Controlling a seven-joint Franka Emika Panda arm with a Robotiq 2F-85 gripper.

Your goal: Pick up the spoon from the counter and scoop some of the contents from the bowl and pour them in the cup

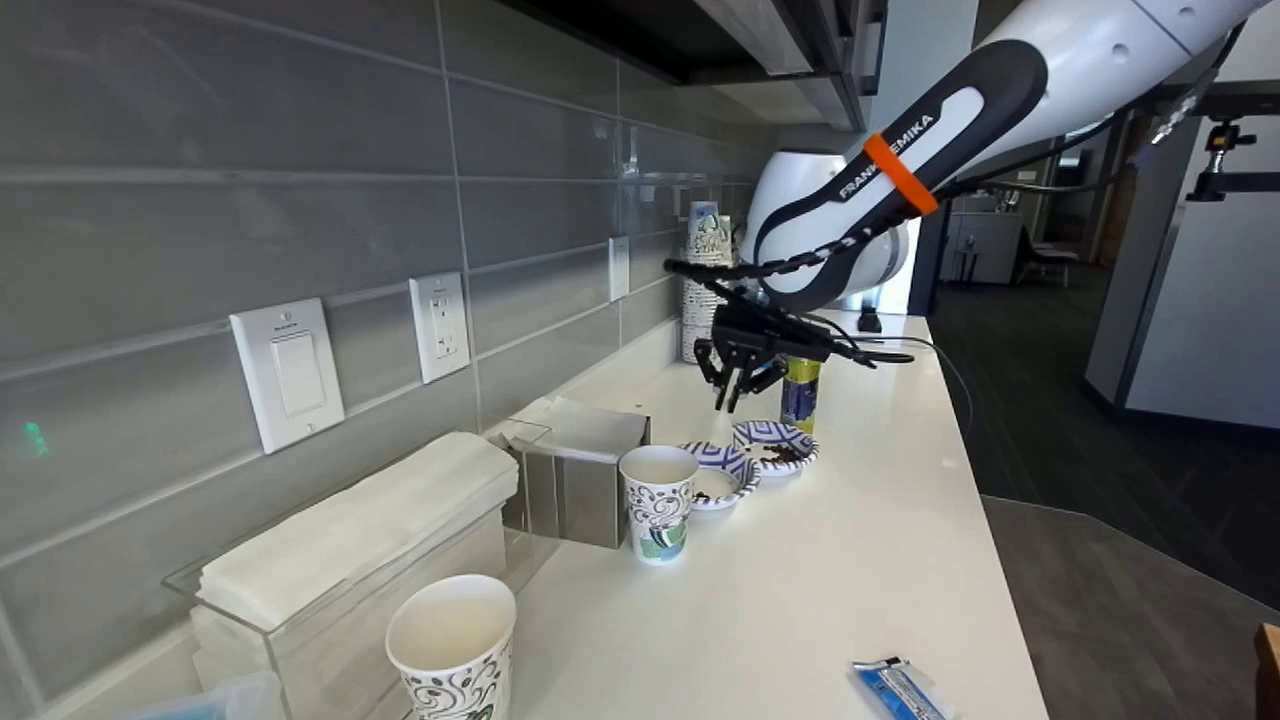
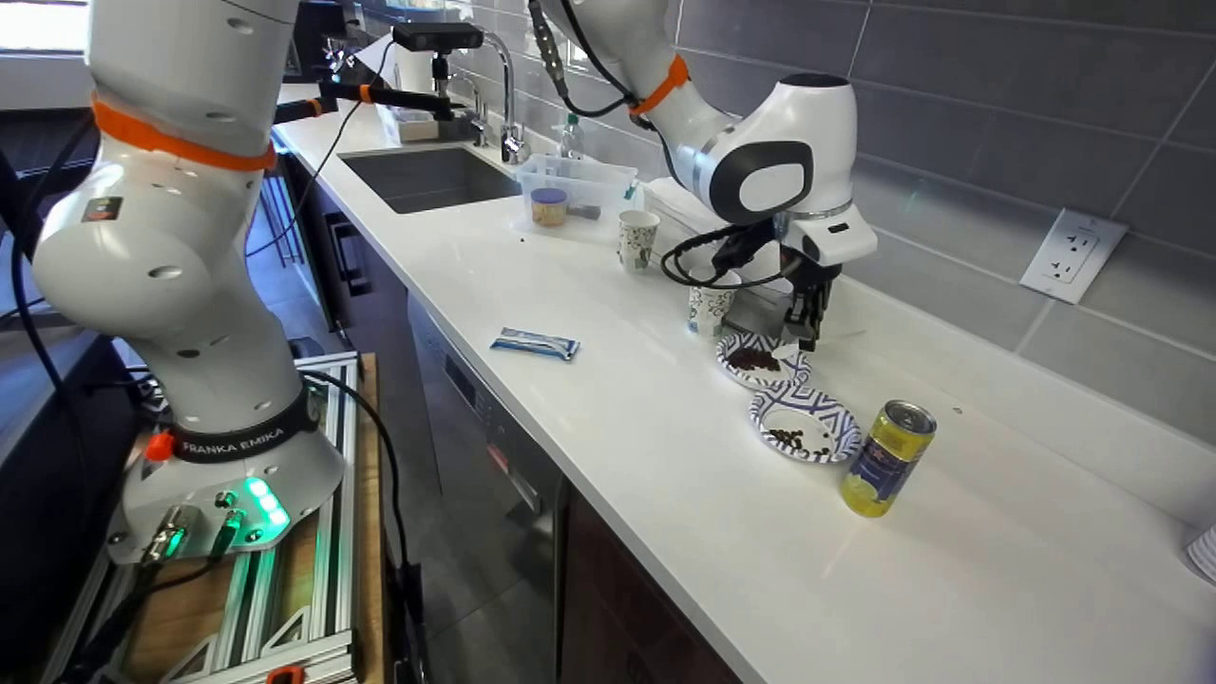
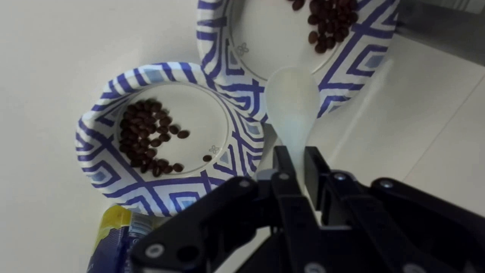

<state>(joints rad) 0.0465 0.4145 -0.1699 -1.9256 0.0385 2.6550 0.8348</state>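
Observation:
My gripper (image 1: 729, 402) is shut on the handle of the pale spoon (image 3: 291, 96). It also shows in an exterior view (image 2: 804, 334). In the wrist view the spoon's head overlaps the near rim of the upper patterned white bowl (image 3: 265, 41), which holds dark beans; its height above the bowl is hard to tell. This bowl is in both exterior views (image 1: 738, 463) (image 2: 746, 343). A second similar bowl (image 3: 204, 113) with beans touches it, nearer the can. The printed cup (image 1: 658, 510) stands upright beside the first bowl; cables partly cover it in an exterior view (image 2: 710, 309).
A yellow-blue can (image 2: 888, 459) stands by the second bowl. Another cup (image 1: 455, 650), a napkin holder (image 1: 360, 540) and a metal box (image 1: 590, 490) line the wall. A blue-and-white packet (image 2: 535, 344) lies near the counter edge. A cabinet (image 1: 760, 40) hangs above.

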